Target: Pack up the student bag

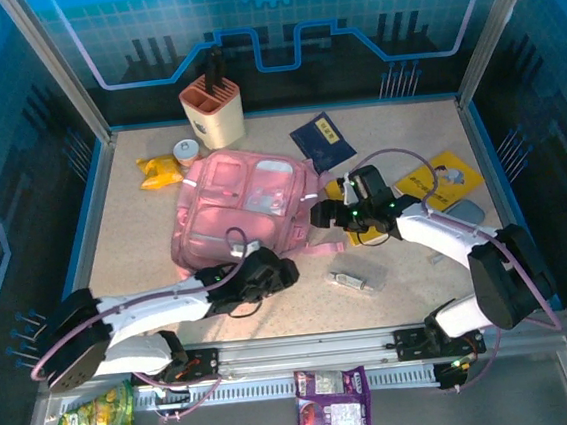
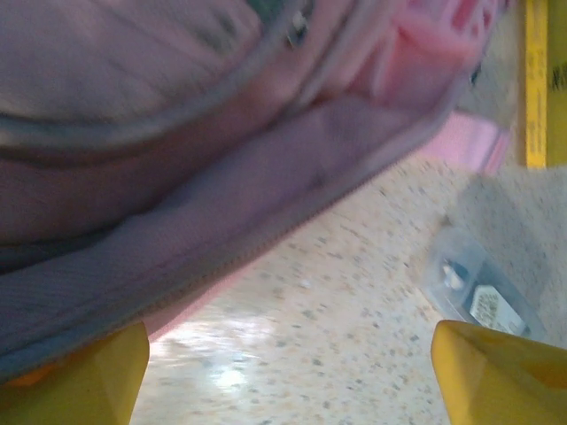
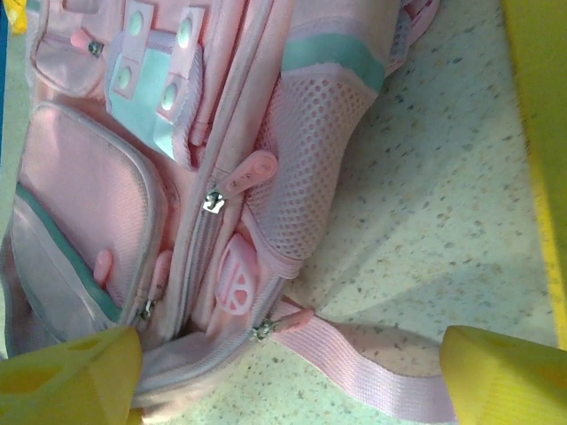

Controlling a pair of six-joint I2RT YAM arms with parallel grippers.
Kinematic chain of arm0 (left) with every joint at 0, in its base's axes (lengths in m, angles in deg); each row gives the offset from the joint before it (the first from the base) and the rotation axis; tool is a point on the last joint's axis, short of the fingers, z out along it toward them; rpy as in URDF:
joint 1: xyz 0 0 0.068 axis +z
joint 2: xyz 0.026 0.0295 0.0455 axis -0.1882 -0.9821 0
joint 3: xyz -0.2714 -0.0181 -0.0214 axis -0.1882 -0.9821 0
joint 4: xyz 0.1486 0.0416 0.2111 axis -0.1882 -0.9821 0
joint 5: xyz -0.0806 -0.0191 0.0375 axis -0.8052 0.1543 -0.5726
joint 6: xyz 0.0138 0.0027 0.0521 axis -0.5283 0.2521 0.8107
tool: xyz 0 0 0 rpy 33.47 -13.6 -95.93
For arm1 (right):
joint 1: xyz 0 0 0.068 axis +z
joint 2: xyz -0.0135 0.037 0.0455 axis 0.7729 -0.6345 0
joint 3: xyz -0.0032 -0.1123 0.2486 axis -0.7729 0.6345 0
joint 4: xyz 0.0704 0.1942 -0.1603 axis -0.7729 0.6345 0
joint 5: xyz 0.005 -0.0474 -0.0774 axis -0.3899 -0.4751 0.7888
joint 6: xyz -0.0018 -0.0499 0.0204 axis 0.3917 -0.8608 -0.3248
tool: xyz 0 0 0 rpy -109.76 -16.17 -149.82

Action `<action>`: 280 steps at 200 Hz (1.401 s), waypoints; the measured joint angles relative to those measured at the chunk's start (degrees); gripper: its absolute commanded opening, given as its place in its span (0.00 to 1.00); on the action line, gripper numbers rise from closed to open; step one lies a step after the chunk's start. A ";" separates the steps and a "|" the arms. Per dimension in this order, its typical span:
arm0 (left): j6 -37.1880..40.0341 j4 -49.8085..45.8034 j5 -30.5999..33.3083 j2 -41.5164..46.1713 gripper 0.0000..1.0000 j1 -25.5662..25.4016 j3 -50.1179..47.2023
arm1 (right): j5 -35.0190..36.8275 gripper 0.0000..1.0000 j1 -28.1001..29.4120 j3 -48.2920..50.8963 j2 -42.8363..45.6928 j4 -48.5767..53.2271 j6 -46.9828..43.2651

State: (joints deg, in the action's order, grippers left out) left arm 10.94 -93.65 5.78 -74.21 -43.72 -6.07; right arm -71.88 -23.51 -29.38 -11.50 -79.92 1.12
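On the grey ledge before the table's near edge lie a crinkly green-and-yellow snack bag (image 1: 98, 419) and a glossy purple packet (image 1: 332, 401). The left arm (image 1: 152, 310), white shells with black joints, stretches low from the near-left corner toward the middle. The left gripper (image 1: 274, 272) sits at the near side of the student bag (image 1: 243, 204) with its jaws spread wide and nothing between them. Its blunt yellow fingertips (image 2: 80, 372) stand over the speckled table (image 1: 145, 236), and the bag's soft hem sags just above one of them. A small clear plastic case (image 1: 352, 282) lies just right of it.

The bag, soft pink fabric with pale zip trim, lies flat in the middle of the table, front pockets up. The right arm (image 1: 468, 245) folds in from the near-right corner. The right gripper (image 1: 326, 216), jaws wide apart and holding nothing, hovers at the bag's right side above a mesh side pocket (image 3: 310, 168) and a woven strap (image 3: 372, 367).

Farther off are a flat yellow book (image 1: 443, 177) by the right edge, a dark blue booklet (image 1: 322, 138), and a beige holder (image 1: 213, 114) at the far edge.
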 measured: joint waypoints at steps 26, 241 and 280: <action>1.46 -5.75 -0.70 6.88 0.83 7.23 -2.93 | -0.22 0.86 4.70 0.00 -1.14 -0.90 3.63; 8.41 -7.17 -0.96 8.55 0.65 5.53 -2.54 | -1.22 0.00 6.69 -10.95 -23.19 -16.13 13.86; 11.96 -4.59 -3.32 6.19 0.57 10.73 -2.62 | -0.90 0.00 6.99 -7.19 -15.06 -16.70 13.68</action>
State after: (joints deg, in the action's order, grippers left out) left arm 22.90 -98.24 2.46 -68.02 -32.99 -8.69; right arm -72.78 -16.51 -36.57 -26.56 -96.62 14.80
